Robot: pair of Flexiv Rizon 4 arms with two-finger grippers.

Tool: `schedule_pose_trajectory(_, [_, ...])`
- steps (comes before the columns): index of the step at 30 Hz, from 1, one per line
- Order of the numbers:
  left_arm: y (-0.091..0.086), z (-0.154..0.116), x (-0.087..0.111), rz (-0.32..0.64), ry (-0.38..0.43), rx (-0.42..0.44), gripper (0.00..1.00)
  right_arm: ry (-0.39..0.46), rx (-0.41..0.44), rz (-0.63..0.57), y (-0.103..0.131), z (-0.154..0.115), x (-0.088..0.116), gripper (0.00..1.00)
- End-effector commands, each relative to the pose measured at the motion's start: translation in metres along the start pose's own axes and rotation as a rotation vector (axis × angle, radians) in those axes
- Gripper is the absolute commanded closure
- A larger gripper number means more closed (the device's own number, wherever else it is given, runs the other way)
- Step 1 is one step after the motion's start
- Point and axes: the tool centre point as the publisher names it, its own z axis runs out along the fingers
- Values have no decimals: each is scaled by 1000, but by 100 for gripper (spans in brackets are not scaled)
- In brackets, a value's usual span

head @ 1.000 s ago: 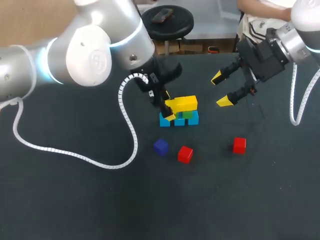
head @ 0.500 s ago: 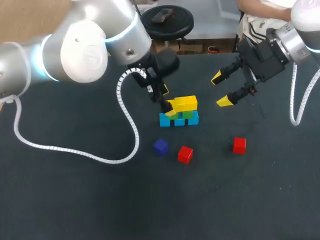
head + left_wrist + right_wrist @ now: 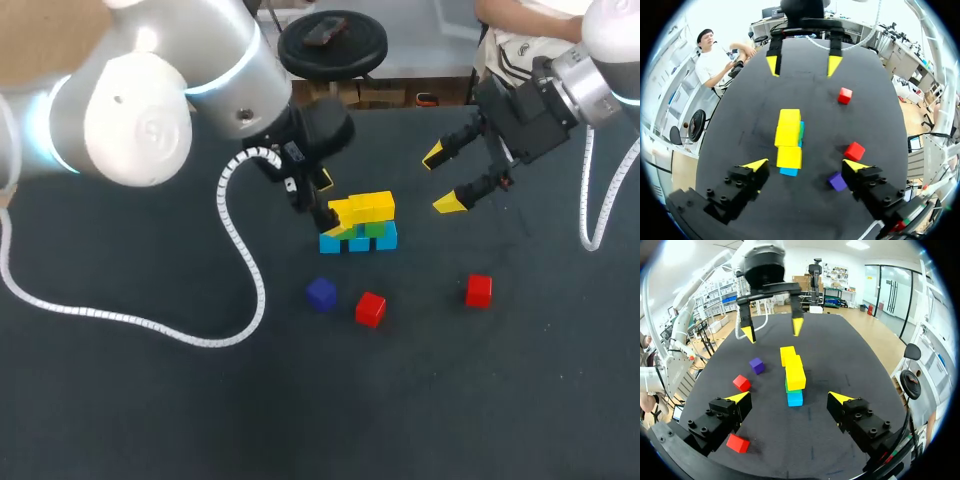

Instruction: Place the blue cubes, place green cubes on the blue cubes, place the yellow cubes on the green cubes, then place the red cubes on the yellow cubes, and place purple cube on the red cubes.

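- The stack stands near the middle of the dark table [image 3: 150,400], in three layers that form a short wall.
- The blue cubes [image 3: 358,243] are a light, bright blue. They sit side by side in a row on the table as the bottom layer.
- The green cubes [image 3: 376,229] lie on the blue ones. Only thin slivers of them show, because the layer above mostly covers them.
- The yellow cubes [image 3: 365,207] form the top layer, end to end. They are slightly out of line with each other, and the row overhangs the green.
- The purple cube [image 3: 321,293] is a dark blue-violet. It sits alone on the table in front of the stack, apart from it.
- A red cube [image 3: 371,308] lies just beside the purple one, turned a little askew.
- The other red cube [image 3: 478,290] rests well off towards the right arm's side.
- The left tool [image 3: 806,165] has its fingers spread wide at one end of the stack. The end yellow cube sits between the tips, and neither finger clearly presses on it.
- The right tool [image 3: 442,180] also has its fingers spread and holds nothing. It hangs beyond the opposite end of the stack, clear of it.
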Motion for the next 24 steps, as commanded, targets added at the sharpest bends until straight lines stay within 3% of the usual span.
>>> schedule_pose_trajectory(1, [-18, -7, 2, 18, -7, -44, 100, -1, 2, -1, 1, 0, 0, 0])
schedule_pose_trajectory(10, [-38, 6, 1, 4, -6, -31, 100, -1, 2, -1, 1, 0, 0, 0])
schedule_pose_trajectory(24, [-33, 23, 3, -61, -3, -31, 100, -1, 2, -1, 1, 0, 0, 0])
